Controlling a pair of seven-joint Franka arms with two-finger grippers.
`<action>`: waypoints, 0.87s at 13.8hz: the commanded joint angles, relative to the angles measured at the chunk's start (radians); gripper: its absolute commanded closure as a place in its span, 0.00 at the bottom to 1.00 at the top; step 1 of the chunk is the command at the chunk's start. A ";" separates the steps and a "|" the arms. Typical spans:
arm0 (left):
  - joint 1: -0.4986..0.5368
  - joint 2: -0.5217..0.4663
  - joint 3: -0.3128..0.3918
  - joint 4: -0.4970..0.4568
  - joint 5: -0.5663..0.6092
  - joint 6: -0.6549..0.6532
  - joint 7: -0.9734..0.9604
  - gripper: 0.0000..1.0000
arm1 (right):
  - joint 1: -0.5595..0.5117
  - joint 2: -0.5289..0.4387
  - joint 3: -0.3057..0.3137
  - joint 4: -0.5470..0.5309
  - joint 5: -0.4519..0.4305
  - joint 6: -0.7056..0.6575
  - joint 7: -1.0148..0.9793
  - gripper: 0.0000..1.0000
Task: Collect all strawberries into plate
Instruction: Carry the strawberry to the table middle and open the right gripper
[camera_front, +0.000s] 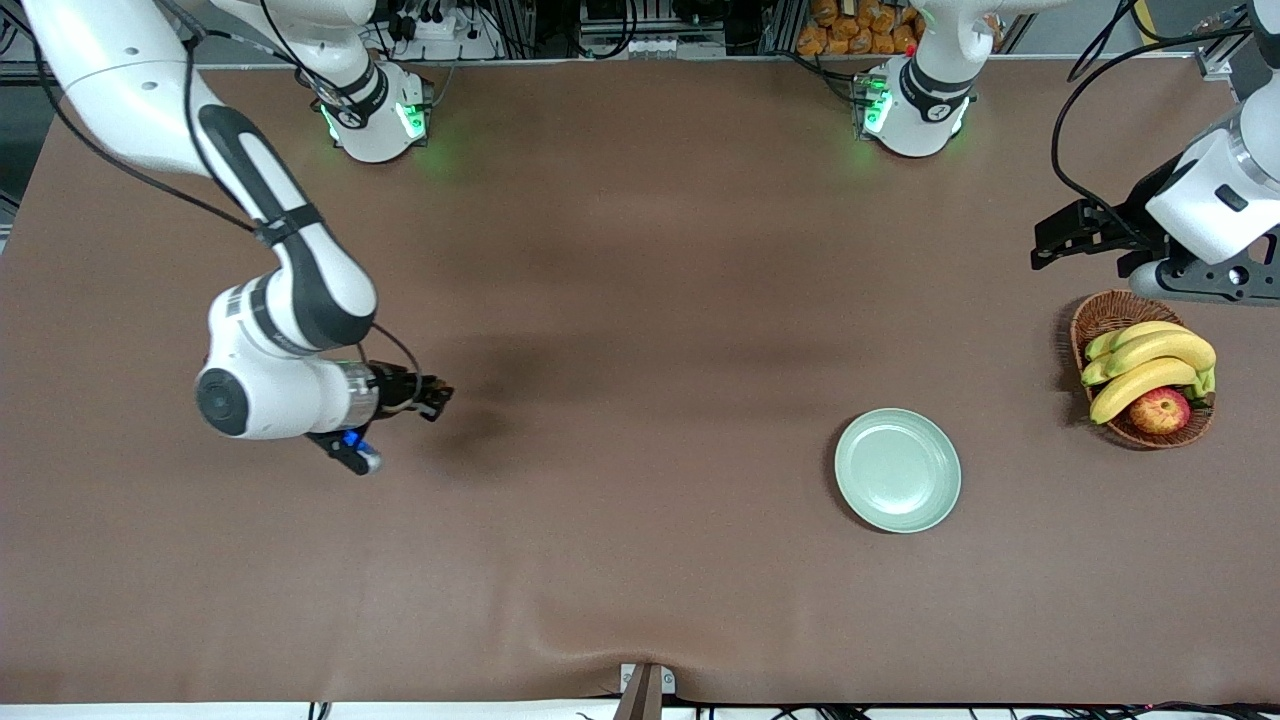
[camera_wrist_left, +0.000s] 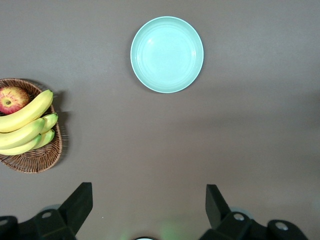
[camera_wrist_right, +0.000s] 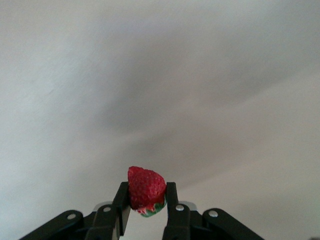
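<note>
A red strawberry with a green cap is clamped between the fingers of my right gripper, which is shut on it. That gripper hangs over bare table toward the right arm's end; the front view does not show the berry. The pale mint-green plate lies with nothing in it toward the left arm's end of the table, and the left wrist view shows the plate too. My left gripper is raised near the basket and waits. Its jaws stand wide open, holding nothing.
A brown wicker basket with bananas and a red-yellow apple sits beside the plate, at the left arm's end. The brown tablecloth covers the table. The basket also shows in the left wrist view.
</note>
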 joint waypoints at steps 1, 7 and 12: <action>0.000 0.003 0.000 0.011 -0.021 -0.014 0.004 0.00 | 0.098 -0.003 -0.004 0.000 0.042 0.067 0.169 1.00; 0.000 0.006 0.000 0.010 -0.021 -0.014 0.004 0.00 | 0.339 0.063 -0.005 -0.002 0.042 0.279 0.433 1.00; -0.001 0.009 0.000 0.011 -0.021 -0.012 0.004 0.00 | 0.453 0.131 -0.013 -0.007 0.037 0.379 0.502 1.00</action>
